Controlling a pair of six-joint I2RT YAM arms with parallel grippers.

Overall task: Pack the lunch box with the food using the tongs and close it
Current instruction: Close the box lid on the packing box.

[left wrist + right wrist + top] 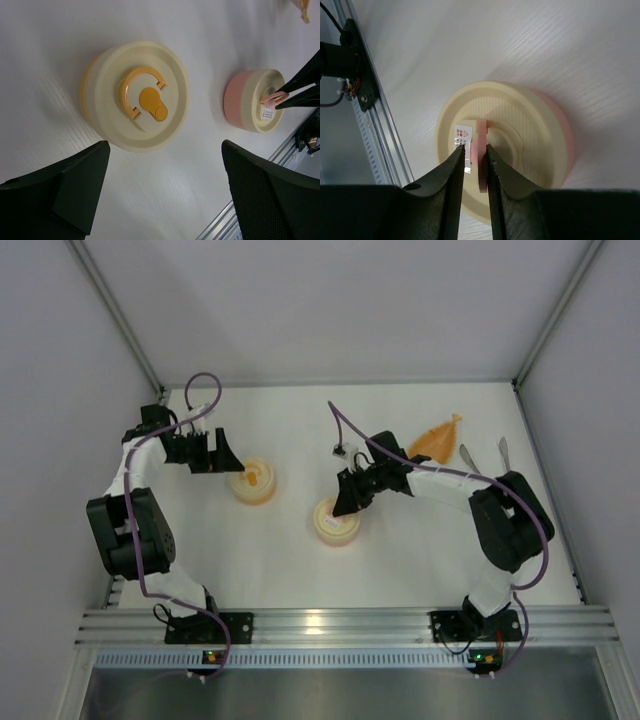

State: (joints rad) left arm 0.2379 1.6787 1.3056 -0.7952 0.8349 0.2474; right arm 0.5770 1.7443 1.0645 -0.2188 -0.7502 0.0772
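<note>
Tongs [468, 458] lengthwise near-to-far, tips farthest.

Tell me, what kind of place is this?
Probably a robot testing booth, not a real kitchen: plain grey walls box in a white table, and two black robot arms are bolted to a metal rail.

You have two arms of one build: white tube links between bulky black joint housings. The left arm [130, 525] fills the left of the overhead frame, the right arm [505, 525] the right. A thin purple cable [200, 380] loops along each. Each black base [205, 625] sits at the bottom, with small green and orange lights just below. In the wrist views, your left fingers [265, 190] are matte black and finely textured, and your right fingers [450, 190] are smooth, tapering wedges.
</note>
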